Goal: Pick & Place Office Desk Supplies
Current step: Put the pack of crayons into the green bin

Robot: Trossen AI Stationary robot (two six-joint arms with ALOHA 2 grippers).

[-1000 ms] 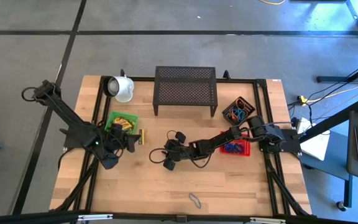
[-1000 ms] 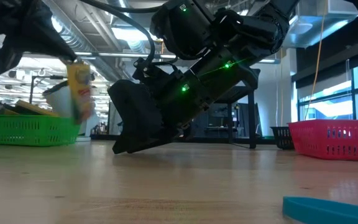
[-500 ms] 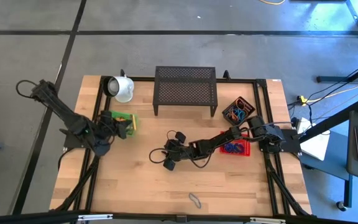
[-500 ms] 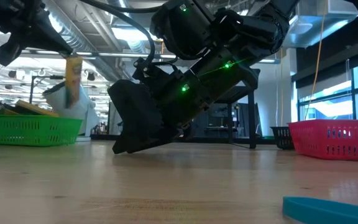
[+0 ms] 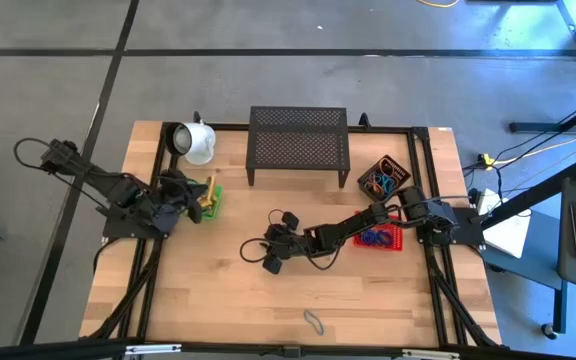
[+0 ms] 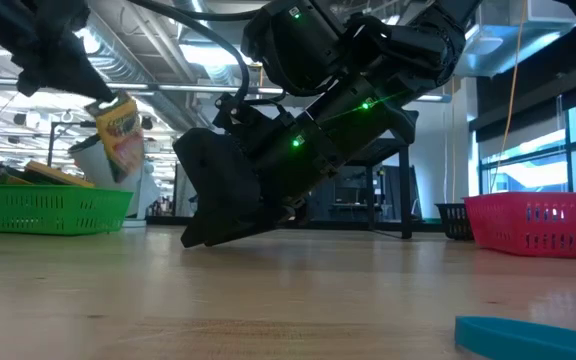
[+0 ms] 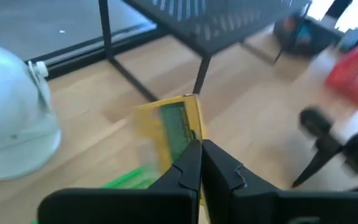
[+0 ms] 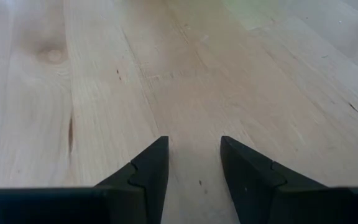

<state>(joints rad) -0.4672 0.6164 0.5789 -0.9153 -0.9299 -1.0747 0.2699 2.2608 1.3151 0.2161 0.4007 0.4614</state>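
Two arms on the table. Left gripper is clamped on a yellow-and-green crayon box; the low view shows that box tilted in the air above the green basket, which holds more flat items. Right gripper sits mid-table, fingers parted, holding nothing, over bare wood. Red basket and dark bin hold rubber bands. White mug and black mesh rack stand at the back. Teal band lies alone near the front edge.

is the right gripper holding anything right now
No: the right gripper has its fingers open and apart, with only bare wooden table showing between them in its wrist view.
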